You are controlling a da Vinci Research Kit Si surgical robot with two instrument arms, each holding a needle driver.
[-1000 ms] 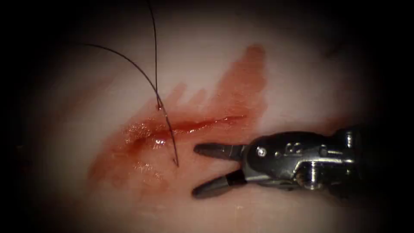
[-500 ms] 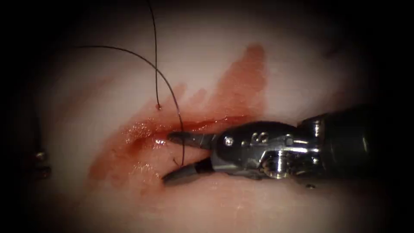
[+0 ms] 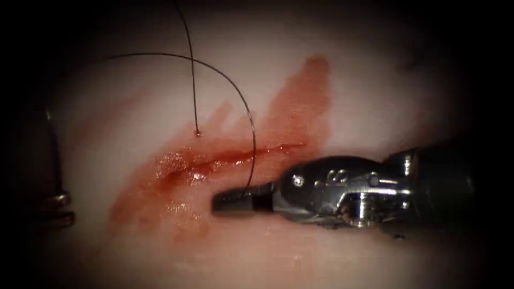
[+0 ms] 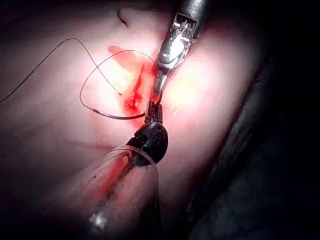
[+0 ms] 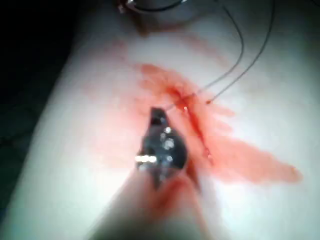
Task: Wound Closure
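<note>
Right hand (image 3: 231, 202) lies on the tissue (image 3: 375, 96) just near of the cut (image 3: 235, 156), jaws closed on the thread (image 3: 235, 88). From the grip the thread arcs far and left over the cut. A second strand enters the tissue at a point just far of the cut. Red fluid (image 3: 300, 101) surrounds the cut. Left hand (image 3: 53, 206) at far left edge; grip state cannot be told. Needle not identifiable.
</note>
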